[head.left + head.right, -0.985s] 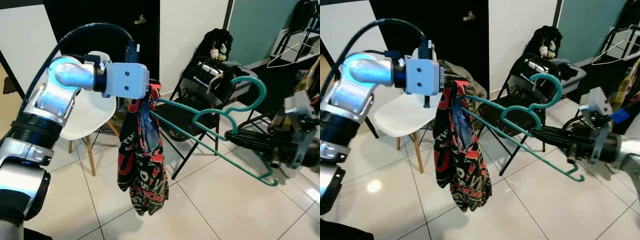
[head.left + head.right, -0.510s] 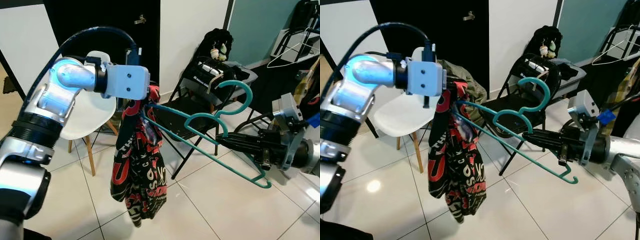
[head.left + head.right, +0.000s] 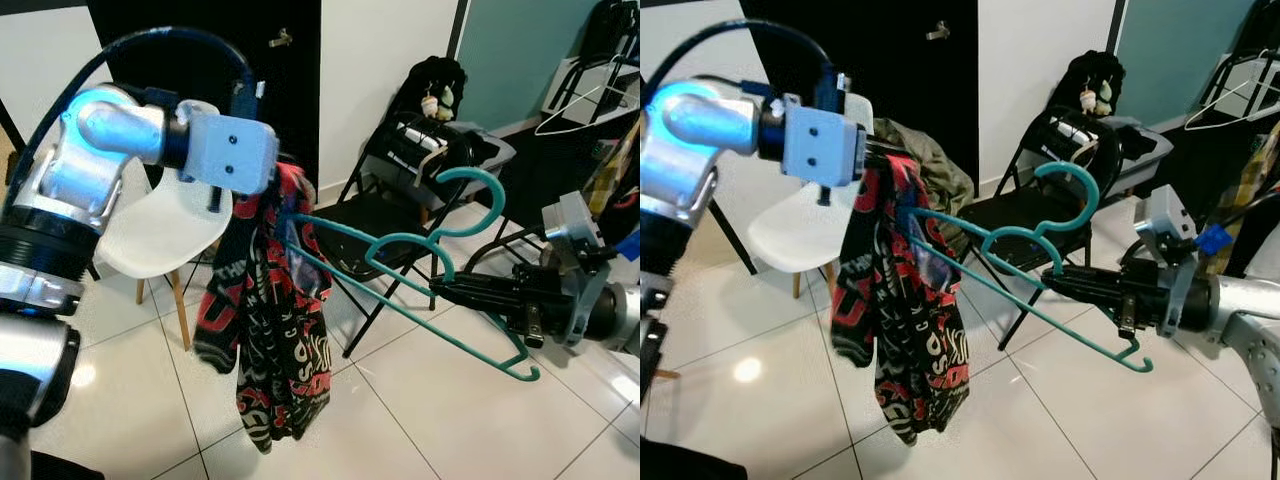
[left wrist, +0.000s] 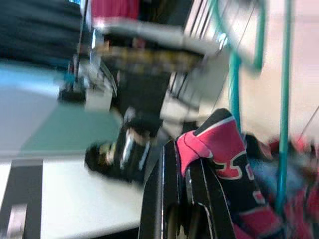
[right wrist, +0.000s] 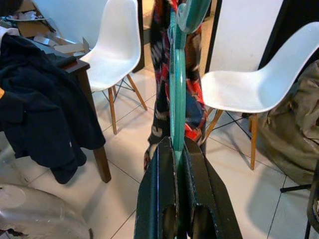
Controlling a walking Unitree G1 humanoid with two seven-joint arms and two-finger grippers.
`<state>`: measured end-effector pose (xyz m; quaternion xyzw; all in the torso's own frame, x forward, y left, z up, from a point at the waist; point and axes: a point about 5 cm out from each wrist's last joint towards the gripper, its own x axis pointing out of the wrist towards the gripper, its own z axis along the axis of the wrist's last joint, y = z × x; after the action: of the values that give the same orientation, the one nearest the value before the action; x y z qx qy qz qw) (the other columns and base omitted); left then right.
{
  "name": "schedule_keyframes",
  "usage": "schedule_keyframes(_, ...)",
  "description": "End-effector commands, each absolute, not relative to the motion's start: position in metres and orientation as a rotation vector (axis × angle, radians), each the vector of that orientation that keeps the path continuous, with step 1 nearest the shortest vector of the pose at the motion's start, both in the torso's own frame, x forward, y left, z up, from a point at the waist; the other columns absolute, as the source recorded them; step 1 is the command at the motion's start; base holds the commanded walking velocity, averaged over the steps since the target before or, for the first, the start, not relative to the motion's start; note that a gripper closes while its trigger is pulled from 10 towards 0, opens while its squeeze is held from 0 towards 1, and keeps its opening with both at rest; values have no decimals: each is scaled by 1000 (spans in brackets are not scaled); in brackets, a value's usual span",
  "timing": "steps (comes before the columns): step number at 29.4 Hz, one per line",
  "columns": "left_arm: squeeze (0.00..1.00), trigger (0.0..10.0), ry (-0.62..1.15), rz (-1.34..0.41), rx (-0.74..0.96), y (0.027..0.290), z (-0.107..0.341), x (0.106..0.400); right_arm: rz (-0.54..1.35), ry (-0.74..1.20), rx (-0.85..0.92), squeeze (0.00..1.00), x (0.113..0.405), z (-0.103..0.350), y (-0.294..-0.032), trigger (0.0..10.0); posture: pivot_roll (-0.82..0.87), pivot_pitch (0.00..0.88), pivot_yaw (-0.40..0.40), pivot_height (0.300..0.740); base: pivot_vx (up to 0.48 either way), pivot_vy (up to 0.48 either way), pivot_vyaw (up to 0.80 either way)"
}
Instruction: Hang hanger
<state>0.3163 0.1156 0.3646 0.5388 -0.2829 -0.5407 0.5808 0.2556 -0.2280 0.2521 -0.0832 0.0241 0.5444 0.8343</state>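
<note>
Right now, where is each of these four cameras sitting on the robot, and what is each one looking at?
Left eye: on the head, looking forward and down at the garment, teal hanger and tiled floor; both silver arms show.
Right eye: beside it, same scene; left pincer holds the garment, right pincer the hanger.
Left wrist: on the left arm, looking along its black fingers clamping red cloth.
Right wrist: on the right arm, along its fingers clamping the hanger, white chairs beyond.
Shared: both wrist views show hanger and garment.

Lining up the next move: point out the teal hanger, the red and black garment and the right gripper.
teal hanger [image 3: 478, 180], left eye view, hook top.
red and black garment [image 3: 275, 340], left eye view, hanging middle.
right gripper [image 5: 175, 149], right wrist view, fingertips clamping hanger.
</note>
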Motion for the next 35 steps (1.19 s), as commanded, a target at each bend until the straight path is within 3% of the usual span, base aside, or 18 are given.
schedule_keyframes(1, 0, 10000, -709, -1338, 1228, 106, 366, 307, 1177, 61, -168, 0, 257, 249, -224, 10000, -42, 0, 13, 740, 0, 0, 0)
schedule_keyframes(6, 0, 10000, -787, -1410, 1122, 91, 369, 292, 1144, 38, -174, 0, 260, 251, -225, 10000, -42, 0, 17, 740, 0, 0, 0)
schedule_keyframes(12, 0, 10000, -796, -1344, 1112, 89, 369, 291, 1109, 20, -177, 0, 263, 252, -227, 10000, -45, 0, 21, 740, 0, 0, 0)
schedule_keyframes(15, 0, 10000, -749, -1124, 1127, 105, 381, 310, 1085, 11, -176, 0, 263, 253, -228, 10000, -46, 0, 23, 740, 0, 0, 0)
schedule_keyframes(16, 0, 10000, -749, -1124, 1127, 105, 381, 310, 1085, 11, -176, 0, 263, 253, -228, 10000, -46, 0, 23, 740, 0, 0, 0)
schedule_keyframes(17, 0, 10000, -716, -1002, 1124, 120, 395, 320, 1074, 10, -177, 0, 263, 252, -229, 10000, -46, 0, 23, 740, 0, 0, 0)
schedule_keyframes(19, 0, 10000, -708, -978, 1124, 124, 398, 321, 1072, 10, -178, 0, 263, 252, -229, 10000, -46, 0, 23, 740, 0, 0, 0)
schedule_keyframes(23, 0, 10000, -635, -720, 1141, 158, 417, 342, 1051, 6, -175, 0, 261, 252, -232, 10000, -50, 0, 29, 740, 0, 0, 0)
schedule_keyframes(25, 0, 10000, -632, -702, 1129, 161, 419, 342, 1040, 4, -174, 0, 261, 252, -233, 10000, -51, 0, 28, 740, 0, 0, 0)
schedule_keyframes(27, 0, 10000, -632, -702, 1129, 161, 419, 342, 1040, 4, -174, 0, 261, 252, -233, 10000, -51, 0, 28, 740, 0, 0, 0)
schedule_keyframes(35, 0, 10000, -724, -1041, 918, 119, 403, 319, 1002, -15, -176, 0, 264, 255, -237, 10000, -57, 0, 26, 740, 0, 0, 0)
